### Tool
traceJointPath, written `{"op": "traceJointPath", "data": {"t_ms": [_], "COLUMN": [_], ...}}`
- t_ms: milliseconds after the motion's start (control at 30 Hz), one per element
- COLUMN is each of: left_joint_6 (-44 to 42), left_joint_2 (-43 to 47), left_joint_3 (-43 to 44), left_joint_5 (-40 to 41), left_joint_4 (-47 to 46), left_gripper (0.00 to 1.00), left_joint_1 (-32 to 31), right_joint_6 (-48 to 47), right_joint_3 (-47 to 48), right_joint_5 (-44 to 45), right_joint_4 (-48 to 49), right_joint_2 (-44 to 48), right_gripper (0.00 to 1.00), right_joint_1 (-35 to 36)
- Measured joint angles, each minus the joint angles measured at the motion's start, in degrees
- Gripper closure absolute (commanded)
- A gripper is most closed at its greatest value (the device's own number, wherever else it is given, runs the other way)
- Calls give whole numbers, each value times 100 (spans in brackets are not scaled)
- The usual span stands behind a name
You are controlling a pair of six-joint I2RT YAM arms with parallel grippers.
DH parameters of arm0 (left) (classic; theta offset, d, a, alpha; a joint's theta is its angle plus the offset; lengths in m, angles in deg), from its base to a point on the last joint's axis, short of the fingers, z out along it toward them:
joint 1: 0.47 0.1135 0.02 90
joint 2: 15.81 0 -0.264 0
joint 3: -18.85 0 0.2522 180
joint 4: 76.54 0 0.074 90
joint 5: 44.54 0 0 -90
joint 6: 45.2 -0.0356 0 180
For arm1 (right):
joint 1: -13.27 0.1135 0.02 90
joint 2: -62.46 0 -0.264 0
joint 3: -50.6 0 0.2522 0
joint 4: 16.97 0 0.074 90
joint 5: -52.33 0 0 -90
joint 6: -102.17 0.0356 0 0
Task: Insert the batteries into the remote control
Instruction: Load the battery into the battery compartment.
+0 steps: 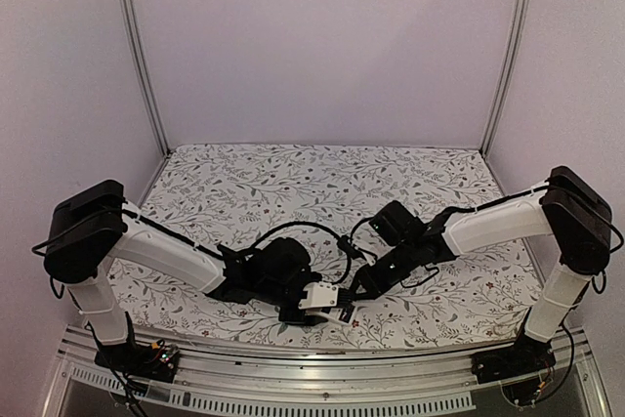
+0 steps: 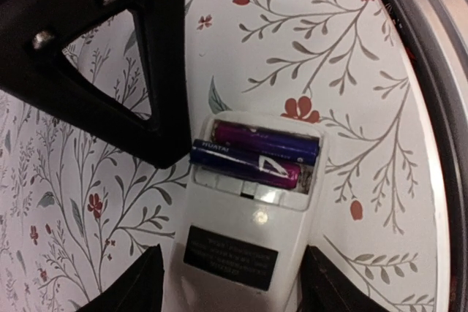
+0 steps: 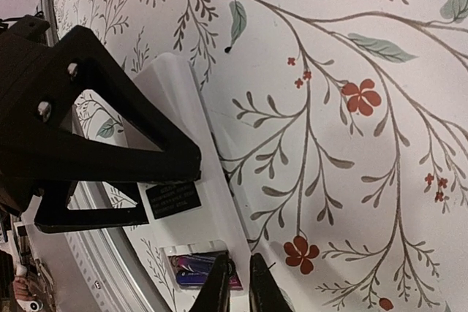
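White remote [image 2: 248, 217]: lies back up with its slot open, at the 6 o'clock edge of the table [image 1: 244, 183].
Batteries [image 2: 256, 153]: two, purple and blue, side by side in the slot at the remote's 3 o'clock end.
Left claw [image 2: 234, 286]: part open around the remote's two long sides, at its 9 o'clock end.
Right claw [image 3: 240, 283]: fingers almost together with a thin gap, and nothing shows between them. Its tips are just beside the slot.
Both wrist views: the slot, both batteries, and a black label [image 2: 230, 257] on the remote's back.
Top view only: both arms meet at the remote, which is small there, and the batteries cannot be made out.
Right wrist view: the batteries sit at 6 o'clock, partly behind the fingers.
Hidden: the remote's other face is turned down.
Hard to tell: whether the batteries sit fully down, and whether the right claw touches one.
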Motion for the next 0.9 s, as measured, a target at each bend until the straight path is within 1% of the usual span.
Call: {"op": "traceJointPath", "data": {"t_ms": [133,533,900], "left_joint_6": [-2,0,-22], "left_joint_2": [0,0,0], "left_joint_3": [0,0,0], "left_joint_5": [0,13,11], "left_joint_4": [0,4,2], "left_gripper": [36,37,36], "left_joint_1": [0,-4,-4], "right_joint_6": [2,-7,-142], "right_joint_3": [-55,-94,-83], "right_joint_5": [-11,-59,101], "right_joint_4": [48,125,-111], "right_joint_2": [-33,-33,57], "right_gripper": [95,95,91], "right_joint_1": [0,0,-17]}}
